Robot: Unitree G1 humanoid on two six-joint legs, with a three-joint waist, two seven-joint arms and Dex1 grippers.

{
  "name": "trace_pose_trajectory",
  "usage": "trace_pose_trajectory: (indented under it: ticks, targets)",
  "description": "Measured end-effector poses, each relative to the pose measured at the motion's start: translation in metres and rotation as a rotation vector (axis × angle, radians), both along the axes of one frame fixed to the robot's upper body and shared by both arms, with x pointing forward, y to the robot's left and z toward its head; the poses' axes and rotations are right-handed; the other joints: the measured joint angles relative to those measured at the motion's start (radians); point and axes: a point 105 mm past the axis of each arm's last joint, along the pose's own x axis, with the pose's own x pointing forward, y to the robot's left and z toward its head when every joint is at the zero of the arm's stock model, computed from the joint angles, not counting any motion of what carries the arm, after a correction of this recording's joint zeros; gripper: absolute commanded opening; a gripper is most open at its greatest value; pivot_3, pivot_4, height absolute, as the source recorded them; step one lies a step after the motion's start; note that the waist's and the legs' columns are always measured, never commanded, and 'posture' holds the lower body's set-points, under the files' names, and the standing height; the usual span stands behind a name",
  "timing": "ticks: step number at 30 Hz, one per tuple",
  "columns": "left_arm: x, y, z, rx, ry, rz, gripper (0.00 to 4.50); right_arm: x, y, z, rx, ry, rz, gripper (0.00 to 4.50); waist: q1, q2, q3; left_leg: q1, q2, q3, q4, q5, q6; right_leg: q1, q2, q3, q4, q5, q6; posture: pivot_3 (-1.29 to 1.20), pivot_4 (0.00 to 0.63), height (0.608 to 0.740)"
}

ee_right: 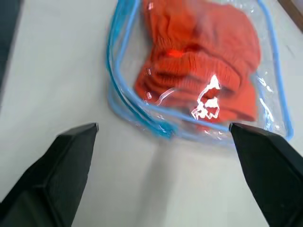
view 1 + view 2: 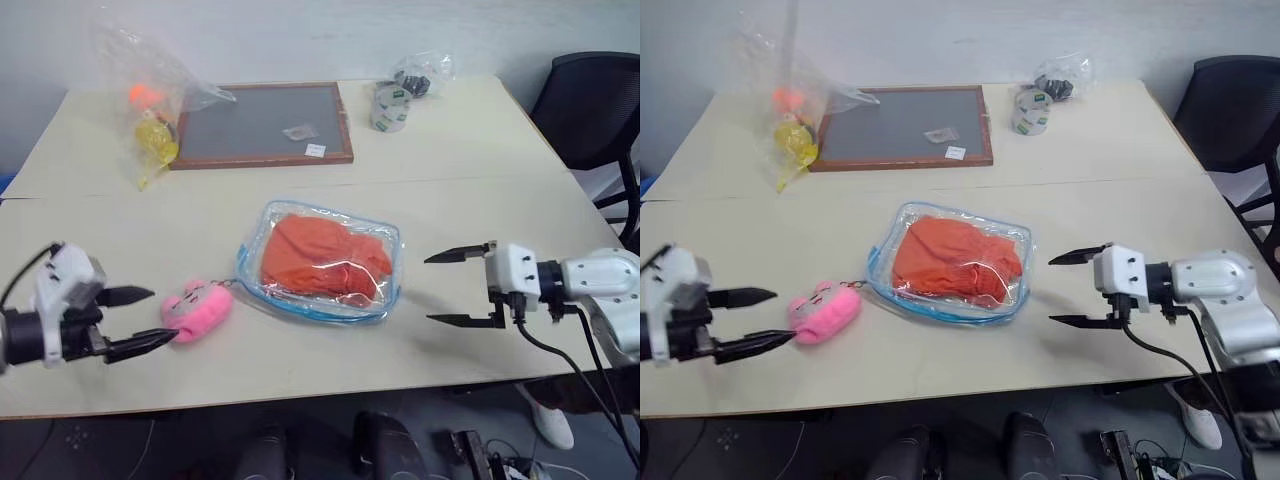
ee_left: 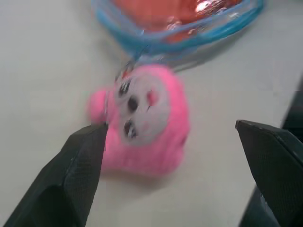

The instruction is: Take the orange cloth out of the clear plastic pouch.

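Both your grippers, left gripper point(image 2: 140, 320) and right gripper point(image 2: 458, 287), have fingers spread, empty. The orange cloth point(image 2: 325, 258) sits inside the clear plastic pouch point(image 2: 255, 232) between them; the pink plush point(image 2: 197, 310) by your left fingers could get grabbed instead.

Orange cloth inside the clear pouch, on the table.
The wrinkled bright orange cloth point(image 2: 325, 258) lies bundled inside the flat, see-through plastic pouch with light blue trim point(image 2: 262, 282), which rests flat near the table's front edge.

Office/lab rm, plain tables point(image 2: 300, 200), black office chair point(image 2: 590, 110), floor cables point(image 2: 480, 455)
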Motion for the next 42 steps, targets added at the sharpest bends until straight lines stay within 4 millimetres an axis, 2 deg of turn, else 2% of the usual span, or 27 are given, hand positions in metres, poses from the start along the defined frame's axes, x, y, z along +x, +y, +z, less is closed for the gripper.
trace_pose_trajectory:
  ticks: [2,4,7,8,11,16,19,21,28,29,32,38,42]
  targets:
    - [0.019,-0.018,0.006,0.162,-0.132,-0.096,4.39,-0.012,0.015,0.005,0.082,0.099,-0.004,4.48,0.010,0.002,0.000,0.000,-0.001,0.001,-0.001,0.000,0.000,-0.001,0.002,0.000,0.000,0.000,0.000,0.00,0.150,0.740]
    - [0.038,-0.039,0.001,0.256,-0.248,-0.197,4.39,-0.024,0.028,0.006,0.154,0.181,-0.013,4.48,0.019,0.005,-0.002,0.001,-0.001,0.003,-0.002,0.000,0.000,-0.002,0.009,-0.003,0.001,0.000,0.001,0.00,0.150,0.740]
    - [0.062,-0.076,-0.018,0.295,-0.353,-0.351,4.39,-0.035,0.044,0.005,0.231,0.241,-0.040,4.48,0.025,0.004,-0.002,-0.002,-0.007,0.006,-0.001,0.001,0.001,-0.003,0.011,-0.002,0.005,0.001,0.002,0.00,0.150,0.740]
    - [0.075,-0.091,-0.031,0.326,-0.390,-0.404,4.39,-0.038,0.051,0.006,0.260,0.247,-0.058,4.48,0.030,0.003,-0.002,-0.002,-0.007,0.007,0.000,0.001,0.002,-0.004,0.012,-0.002,0.005,0.002,0.003,0.00,0.150,0.740]
    - [0.085,-0.104,-0.047,0.347,-0.398,-0.457,4.39,-0.038,0.054,0.005,0.280,0.258,-0.098,4.48,0.026,0.000,-0.001,-0.003,-0.006,0.009,-0.001,0.001,0.002,-0.005,0.013,0.001,0.004,0.002,0.004,0.00,0.150,0.740]
    - [0.092,-0.115,-0.058,0.368,-0.420,-0.523,4.39,-0.039,0.054,0.001,0.274,0.261,-0.143,4.48,0.034,-0.001,0.000,-0.004,-0.006,0.009,-0.001,0.001,0.003,-0.006,0.013,0.000,0.003,0.002,0.004,0.00,0.150,0.740]
    - [0.093,-0.117,-0.060,0.363,-0.427,-0.536,3.80,-0.037,0.050,0.001,0.273,0.253,-0.170,4.50,0.039,-0.001,0.000,-0.004,-0.006,0.009,0.000,0.001,0.004,-0.006,0.012,0.001,0.003,0.003,0.005,0.00,0.150,0.740]
    - [0.094,-0.118,-0.062,0.350,-0.423,-0.536,3.23,-0.036,0.048,0.001,0.268,0.239,-0.184,4.50,0.039,-0.002,-0.001,-0.004,-0.006,0.008,0.000,0.001,0.005,-0.006,0.012,0.001,0.003,0.003,0.006,0.00,0.150,0.740]
    - [0.095,-0.116,-0.057,0.321,-0.420,-0.523,1.17,-0.037,0.042,-0.009,0.223,0.214,-0.202,4.50,0.040,-0.002,-0.001,-0.005,-0.007,0.008,0.001,0.002,0.006,-0.005,0.012,0.001,0.002,0.004,0.007,0.00,0.150,0.740]
    - [0.094,-0.116,-0.055,0.304,-0.412,-0.514,0.72,-0.037,0.041,-0.009,0.213,0.203,-0.200,4.50,0.040,-0.002,-0.001,-0.005,-0.007,0.008,0.001,0.002,0.006,-0.005,0.012,0.001,0.002,0.004,0.007,0.00,0.150,0.740]
    - [0.091,-0.117,-0.049,0.232,-0.369,-0.485,0.01,-0.037,0.042,-0.010,0.201,0.194,-0.194,3.87,0.039,-0.002,-0.001,-0.005,-0.006,0.007,0.001,0.002,0.006,-0.005,0.012,0.001,0.002,0.004,0.007,0.00,0.150,0.740]
    - [0.079,-0.140,-0.031,-0.047,-0.229,-0.373,0.00,-0.035,0.055,-0.014,0.167,0.129,-0.152,1.79,0.039,-0.002,-0.001,-0.005,-0.007,0.006,0.002,0.002,0.006,-0.004,0.012,0.001,0.002,0.005,0.008,0.00,0.150,0.740]
    - [0.073,-0.151,-0.031,-0.104,-0.198,-0.336,0.00,-0.028,0.074,-0.015,0.146,0.036,-0.109,0.43,0.038,-0.002,-0.001,-0.004,-0.007,0.006,0.002,0.002,0.006,-0.004,0.013,0.001,0.002,0.005,0.008,0.00,0.150,0.740]
